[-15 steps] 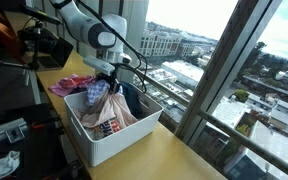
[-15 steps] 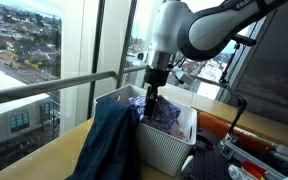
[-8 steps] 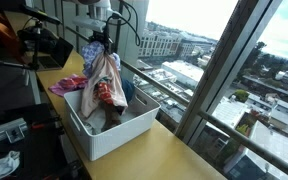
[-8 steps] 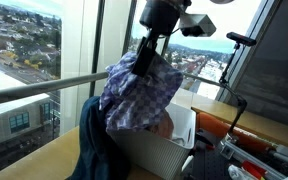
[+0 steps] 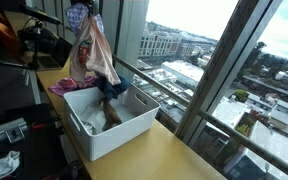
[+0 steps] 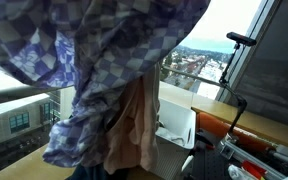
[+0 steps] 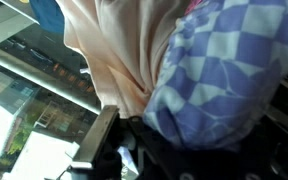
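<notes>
Gripper (image 7: 144,115) reads to me as clamped on a bundle of clothes (image 5: 92,50). In the wrist view I can see one dark finger (image 7: 98,148) running up along the fabric, while the opposite finger is buried under cloth. In an exterior view the bundle hangs from the very top edge of the frame, where the tool itself is mostly cut off. Two pieces make up what I am holding. The checkered cloth (image 7: 234,70), purple and white, sits tight against the jaws on my wrist feed. In an exterior view it drapes so close to the lens that it fills most of the frame. Beside it hangs the beige garment (image 7: 114,50), pale and pinkish, which shows below the checks in an exterior view as a long, loose fold. The bundle hangs high over the far end of the white bin (image 5: 134,125), with its lowest hem coming down near the far rim. A dark garment (image 5: 116,92) lies at that rim, and I cannot tell whether the hem touches it. Some pale fabric (image 5: 94,122) rests on the bottom of the bin. The bin stands on a wooden counter (image 5: 174,155) that runs along the window (image 5: 214,60). A pink cloth (image 5: 62,86) lies on the counter just behind the bin.
</notes>
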{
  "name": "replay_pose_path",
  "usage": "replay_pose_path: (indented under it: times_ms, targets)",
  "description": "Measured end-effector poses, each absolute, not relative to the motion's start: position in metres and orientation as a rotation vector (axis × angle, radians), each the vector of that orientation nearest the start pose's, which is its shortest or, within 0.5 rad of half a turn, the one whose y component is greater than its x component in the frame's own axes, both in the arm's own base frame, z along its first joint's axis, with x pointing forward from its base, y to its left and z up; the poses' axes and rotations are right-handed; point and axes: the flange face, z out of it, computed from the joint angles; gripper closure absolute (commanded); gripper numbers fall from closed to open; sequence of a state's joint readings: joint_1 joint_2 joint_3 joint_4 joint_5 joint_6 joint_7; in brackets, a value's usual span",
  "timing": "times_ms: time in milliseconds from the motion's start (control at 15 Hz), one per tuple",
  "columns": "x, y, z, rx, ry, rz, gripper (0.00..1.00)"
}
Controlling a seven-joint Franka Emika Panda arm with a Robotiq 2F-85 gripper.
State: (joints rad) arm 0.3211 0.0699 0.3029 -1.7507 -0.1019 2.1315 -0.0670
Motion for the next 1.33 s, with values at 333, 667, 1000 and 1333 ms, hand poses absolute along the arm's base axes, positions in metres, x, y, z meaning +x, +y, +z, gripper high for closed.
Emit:
replay_pose_path:
  times_ms: [333, 667, 1000, 1333]
  targets:
    - [0.499, 0.39, 0.573, -2.824, -1.158, -0.509, 1.0]
    - [0.523, 0.406, 0.511, -2.828, -1.162, -0.362, 1.0]
    - [0.542, 0.413, 0.45, -2.831, -1.146, -0.218, 1.0]
    - [0.554, 0.409, 0.42, -2.834, -1.104, -0.146, 1.0]
